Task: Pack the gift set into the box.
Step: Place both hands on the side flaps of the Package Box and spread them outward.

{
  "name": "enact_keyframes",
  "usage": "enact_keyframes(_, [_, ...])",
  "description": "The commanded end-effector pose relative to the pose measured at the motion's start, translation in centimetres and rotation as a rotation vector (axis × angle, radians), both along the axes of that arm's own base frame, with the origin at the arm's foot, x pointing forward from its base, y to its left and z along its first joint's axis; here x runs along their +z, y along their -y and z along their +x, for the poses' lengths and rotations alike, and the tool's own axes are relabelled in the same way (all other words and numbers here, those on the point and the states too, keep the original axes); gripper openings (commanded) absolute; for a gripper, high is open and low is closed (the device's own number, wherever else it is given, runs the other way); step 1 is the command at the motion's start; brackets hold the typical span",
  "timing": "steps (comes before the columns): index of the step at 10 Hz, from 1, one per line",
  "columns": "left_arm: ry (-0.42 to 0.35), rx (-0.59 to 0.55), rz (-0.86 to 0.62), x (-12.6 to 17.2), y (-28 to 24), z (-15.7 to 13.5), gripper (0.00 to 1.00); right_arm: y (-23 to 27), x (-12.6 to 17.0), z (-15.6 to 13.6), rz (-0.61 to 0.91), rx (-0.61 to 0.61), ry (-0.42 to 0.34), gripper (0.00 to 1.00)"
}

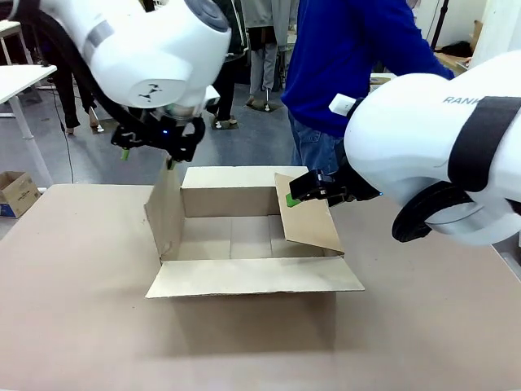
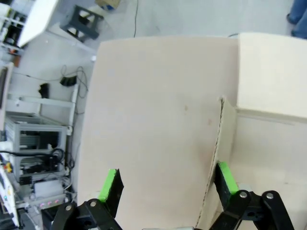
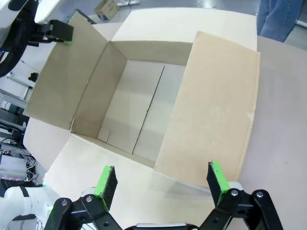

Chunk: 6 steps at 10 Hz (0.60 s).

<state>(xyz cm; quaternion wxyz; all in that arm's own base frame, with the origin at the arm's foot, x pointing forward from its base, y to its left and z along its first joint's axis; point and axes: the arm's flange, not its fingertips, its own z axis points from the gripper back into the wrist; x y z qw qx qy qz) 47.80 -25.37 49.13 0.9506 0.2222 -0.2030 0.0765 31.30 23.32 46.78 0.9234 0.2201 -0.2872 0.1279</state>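
Note:
The box (image 1: pixel 244 236) is a plain brown carton standing open in the middle of the table, its inside (image 3: pixel 139 110) bare. Its left flap (image 1: pixel 165 212) stands upright, and that flap's edge (image 2: pixel 218 143) runs between my left gripper's fingers, close to the right pad (image 2: pixel 225 177). My left gripper (image 1: pixel 148 155) (image 2: pixel 168 184) is open just above that flap. My right gripper (image 1: pixel 295 194) (image 3: pixel 162 181) is open too, at the top edge of the right flap (image 3: pixel 211 105), which leans inward over the box. The gift set is out of view.
A person in a blue top (image 1: pixel 342 49) stands at the far side behind the box. The front flap (image 1: pixel 252 277) lies flat toward me and the back flap (image 1: pixel 232 181) is folded outward. A small cardboard box (image 1: pixel 16 191) sits on the floor at left. Bare table (image 1: pixel 81 326) surrounds the carton.

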Motion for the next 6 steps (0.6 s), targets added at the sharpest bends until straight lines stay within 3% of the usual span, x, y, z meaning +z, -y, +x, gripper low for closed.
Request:
enact_keyframes(1, [-0.024, 0.006, -0.078, 0.0, -3.4, -0.3, 1.00, 0.3, 0.3, 0.0, 0.018, 0.018, 0.002, 1.00])
enact_keyframes(3, [-0.075, 0.024, -0.162, -1.1, -6.5, -0.1, 1.00, 0.3, 0.3, 0.0, 0.018, 0.018, 0.002, 1.00])
enact_keyframes(6, [-0.213, 0.046, -0.270, -4.5, -10.2, 0.0, 1.00, 0.3, 0.3, 0.0, 0.018, 0.018, 0.002, 1.00])
